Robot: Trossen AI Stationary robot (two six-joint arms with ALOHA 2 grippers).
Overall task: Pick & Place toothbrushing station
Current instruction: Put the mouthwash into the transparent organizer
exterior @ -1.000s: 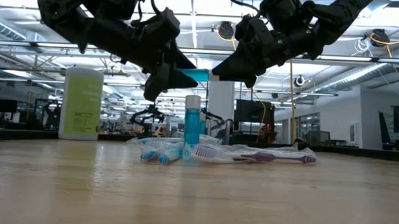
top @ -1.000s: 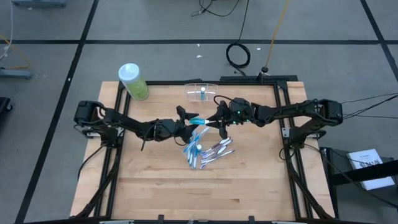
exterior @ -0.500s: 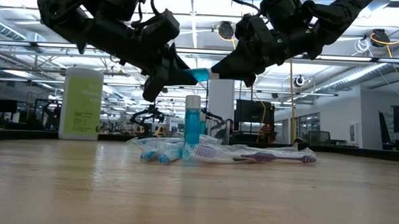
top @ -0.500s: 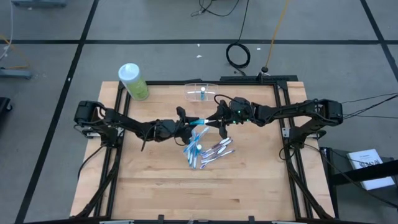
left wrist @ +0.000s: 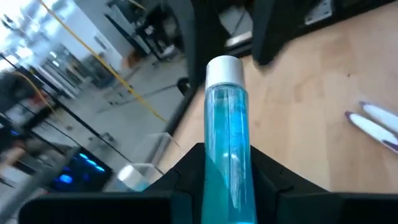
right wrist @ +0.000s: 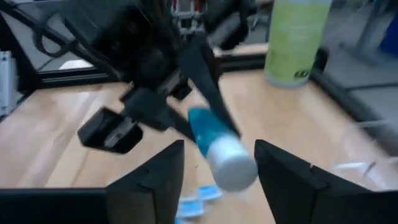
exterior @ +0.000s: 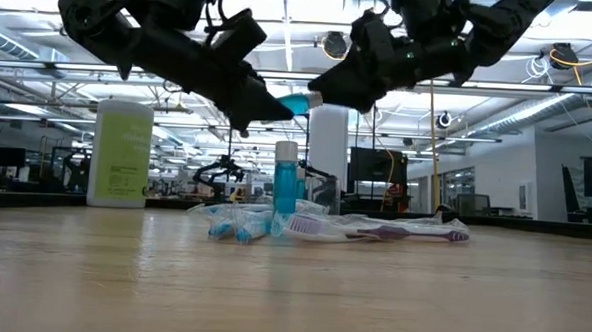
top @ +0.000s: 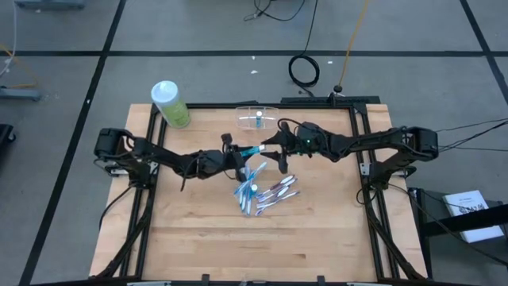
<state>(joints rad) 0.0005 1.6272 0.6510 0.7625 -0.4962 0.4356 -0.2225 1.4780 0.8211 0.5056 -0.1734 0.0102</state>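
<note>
While left gripper (left wrist: 227,180) clamps blue tube (left wrist: 227,143) midair, right gripper (right wrist: 217,165) open, fingers flanking cap (right wrist: 231,163), not touching.

Colours as I read them from my station: clear blue tube (left wrist: 227,155) with white cap (left wrist: 224,67), between my left arm's dark fingers (left wrist: 277,183). Toothbrushes (top: 262,191) in blue, white and purple on the pale wooden table (top: 190,238). Light-green bottle (top: 171,104), white cap, at the far left corner. Clear cup (top: 256,117) holding something blue at the far edge.
</note>
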